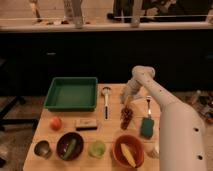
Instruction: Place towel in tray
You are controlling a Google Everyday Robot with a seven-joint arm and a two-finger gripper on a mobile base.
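Towel (pixel 146 128) looks to be the teal folded piece lying flat on the wooden table (pixel 107 131), a bit below and to the right of the gripper (pixel 126 100) as seen in the camera view, apart from it and outside the tray. Honestly it's small and soft-edged, so I'm going by colour and shape.

The gripper sits low over the table near its back edge, at the end of the white arm (pixel 165 120) that bends in from the right. Can't tell whether it's spread or closed, that end is just a pale blob.

Just below the gripper is a dark bunch of grapes (pixel 126 116), close to touching it. A fork (pixel 148 104) lies to the right of the gripper, just above the towel. To the left is a long-handled spoon (pixel 106 100), and further left the green tray (pixel 71 94), well apart from the towel.

Further down from the gripper, along the front edge: an orange bowl (pixel 128 151) with something yellow in it, a green cup (pixel 97 148), a dark bowl (pixel 70 145) holding a green vegetable, and a metal cup (pixel 43 149). Lower left of the gripper there's a small flat box (pixel 86 123) and a round orange-red fruit (pixel 56 123).
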